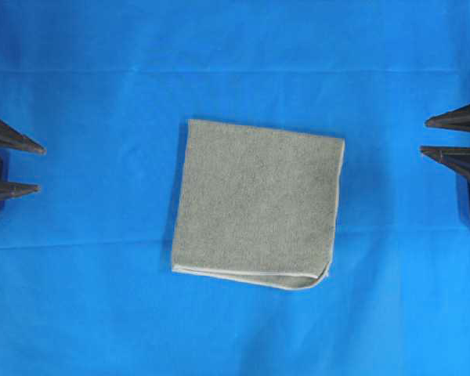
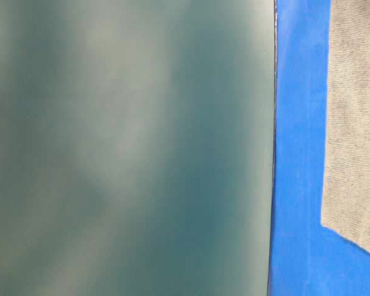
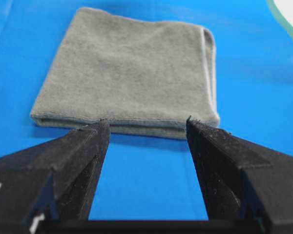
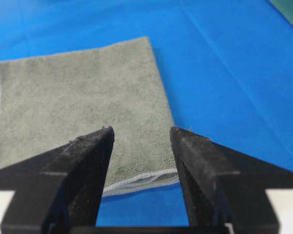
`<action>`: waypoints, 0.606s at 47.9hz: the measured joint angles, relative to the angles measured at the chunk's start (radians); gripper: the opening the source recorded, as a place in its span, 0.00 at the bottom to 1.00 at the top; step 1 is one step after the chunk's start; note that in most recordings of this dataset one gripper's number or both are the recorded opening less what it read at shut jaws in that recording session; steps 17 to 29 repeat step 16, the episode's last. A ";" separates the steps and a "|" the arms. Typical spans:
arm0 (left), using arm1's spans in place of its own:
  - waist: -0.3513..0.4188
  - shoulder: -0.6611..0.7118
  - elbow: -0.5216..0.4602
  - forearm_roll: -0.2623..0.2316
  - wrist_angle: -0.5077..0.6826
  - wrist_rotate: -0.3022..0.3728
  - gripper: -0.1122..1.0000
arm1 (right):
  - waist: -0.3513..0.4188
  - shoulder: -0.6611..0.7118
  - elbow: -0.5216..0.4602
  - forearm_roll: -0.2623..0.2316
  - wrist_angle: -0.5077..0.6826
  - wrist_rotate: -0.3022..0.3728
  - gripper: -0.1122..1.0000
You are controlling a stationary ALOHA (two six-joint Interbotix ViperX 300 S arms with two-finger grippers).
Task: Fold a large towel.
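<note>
The grey-green towel [image 1: 257, 204] lies folded into a thick square on the middle of the blue sheet, its pale hemmed edges at the right and front. It also shows in the table-level view [image 2: 356, 123], the left wrist view [image 3: 132, 68] and the right wrist view [image 4: 78, 102]. My left gripper [image 1: 41, 167] is open and empty at the far left edge, well clear of the towel; in its own view [image 3: 146, 124] the folded edge lies just beyond the fingertips. My right gripper [image 1: 424, 136] is open and empty at the far right edge, and in its own view [image 4: 141, 130] it is facing the hemmed edge.
The bright blue sheet [image 1: 86, 298] covers the whole table around the towel. In the table-level view a blurred dark green surface [image 2: 129, 148] fills the left side, beyond the sheet's edge.
</note>
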 measured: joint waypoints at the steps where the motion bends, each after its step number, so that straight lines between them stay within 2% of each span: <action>1: 0.000 0.000 0.000 0.000 0.000 0.000 0.66 | 0.000 0.000 0.000 0.002 0.003 -0.002 0.60; 29: 0.023 -0.012 0.000 0.002 0.026 0.000 0.66 | 0.000 0.000 0.000 -0.003 0.040 -0.002 0.60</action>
